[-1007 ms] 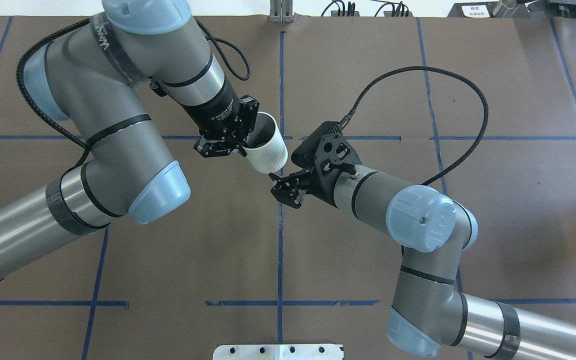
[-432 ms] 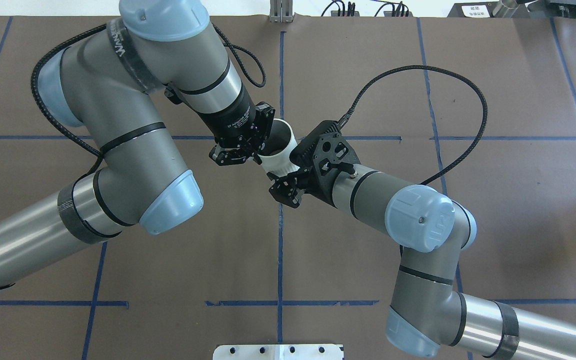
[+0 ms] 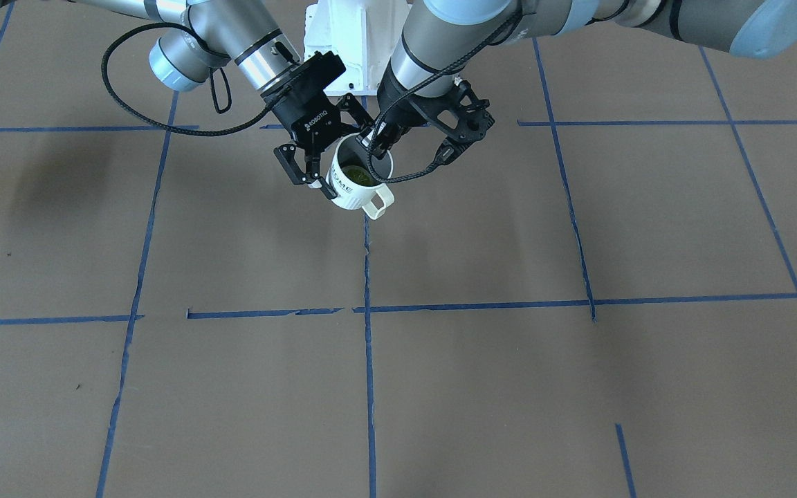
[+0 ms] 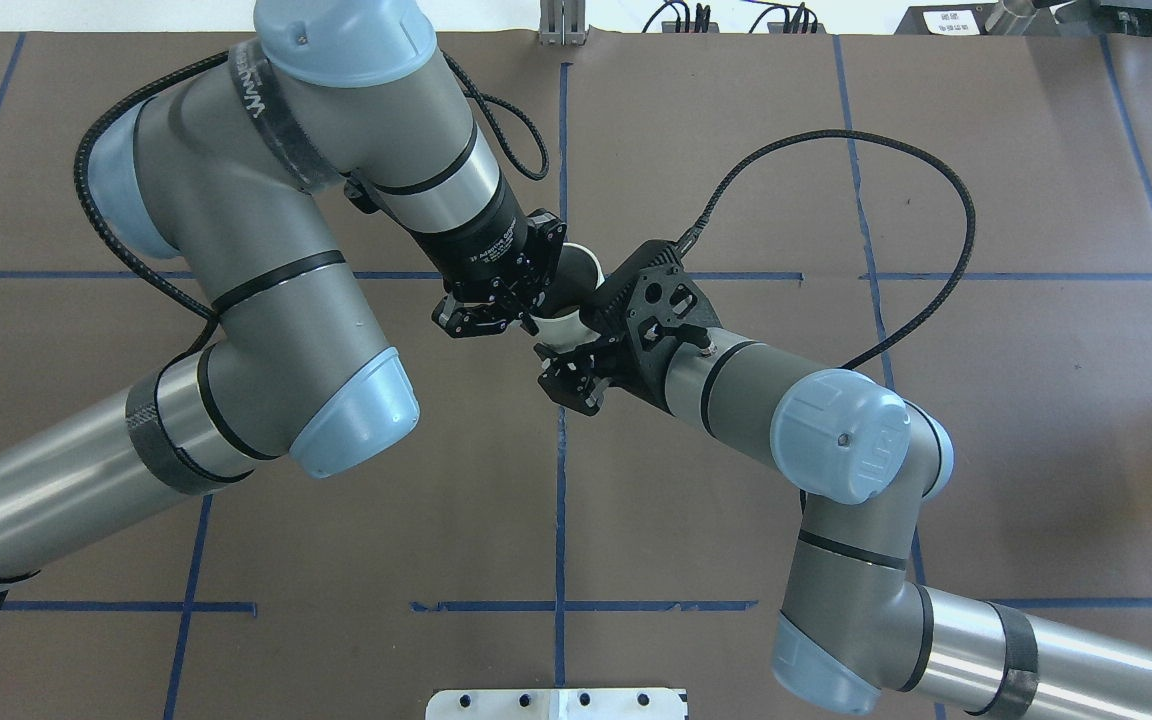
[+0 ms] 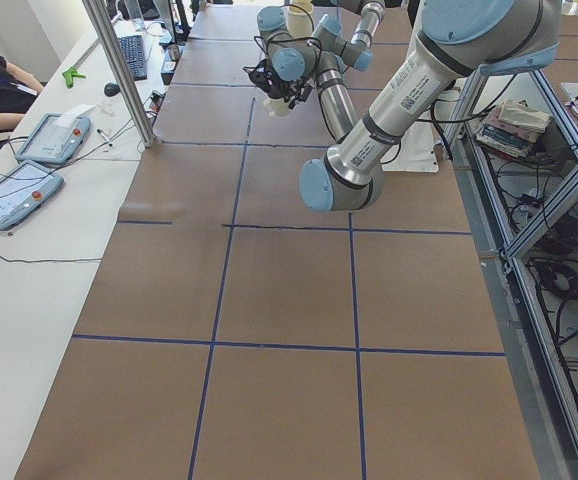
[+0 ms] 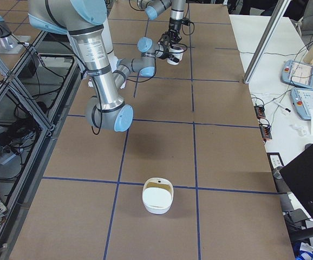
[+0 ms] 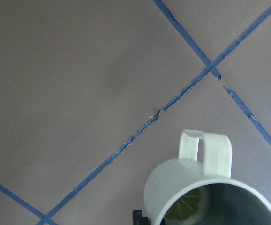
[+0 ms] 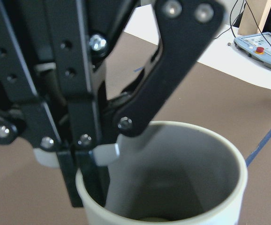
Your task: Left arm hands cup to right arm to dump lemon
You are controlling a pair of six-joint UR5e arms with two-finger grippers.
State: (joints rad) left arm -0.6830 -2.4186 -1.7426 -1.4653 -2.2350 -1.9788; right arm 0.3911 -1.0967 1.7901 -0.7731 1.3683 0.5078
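The left claw (image 3: 373,149) is pinching the rim of the cup (image 3: 357,190), lemon (image 3: 355,175) inside, aloft midway between the left and right edges of the bench (image 3: 578,387), while the right claw (image 3: 314,185) is flanking it, spread and not yet clamping, so takeover and dumping are seemingly remaining.

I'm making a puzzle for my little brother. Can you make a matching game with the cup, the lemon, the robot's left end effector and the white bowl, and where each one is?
Things:
1. cup
2. lemon
3. left end effector
4. white bowl

Places:
A. standing on the table, far from the cup
B. lying inside the cup
C. shut on the cup's rim
D. held up off the table

Pairs: 1-D, 2-B, 3-C, 4-A.
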